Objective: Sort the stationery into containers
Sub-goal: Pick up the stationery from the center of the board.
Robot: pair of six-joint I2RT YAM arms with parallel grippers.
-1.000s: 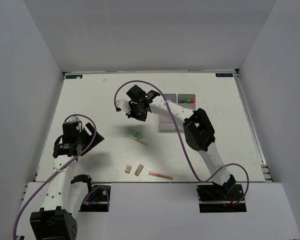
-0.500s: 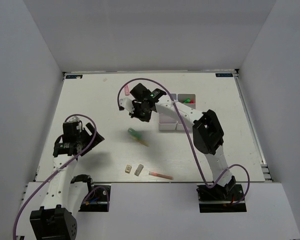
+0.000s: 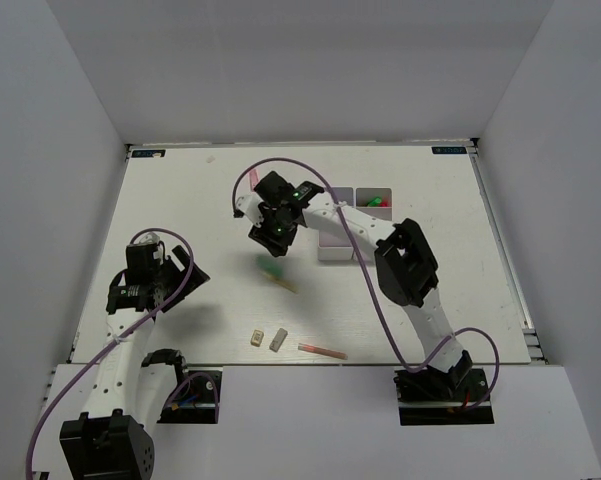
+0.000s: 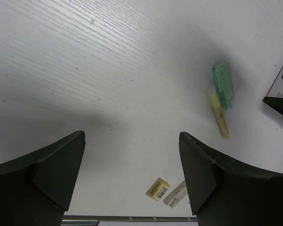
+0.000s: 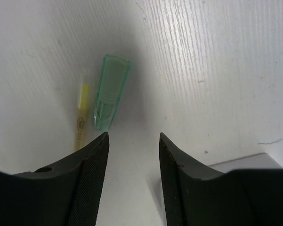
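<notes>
A pale green marker (image 3: 271, 268) (image 5: 110, 92) lies mid-table beside a thin yellow pen (image 3: 282, 283) (image 5: 81, 117). My right gripper (image 3: 271, 236) (image 5: 133, 136) hovers just behind them, open, nothing between its fingers. The white compartment box (image 3: 332, 250) sits at the back right, partly hidden by the right arm; green and red items show in one compartment (image 3: 378, 201). Near the front edge lie a beige eraser (image 3: 257, 338) (image 4: 158, 188), a grey eraser (image 3: 278, 341) (image 4: 175, 194) and a pink pen (image 3: 322, 351). My left gripper (image 3: 178, 272) (image 4: 131, 136) is open and empty at the left.
White walls enclose the table on three sides. The right arm (image 3: 405, 265) stretches across the box and the table's middle. A corner of the box (image 5: 254, 162) shows just right of the right fingers. Purple cables loop over both arms.
The right gripper's jaws have gone from shut to open, and it has shifted slightly forward toward the green marker. The left arm has stayed still.
</notes>
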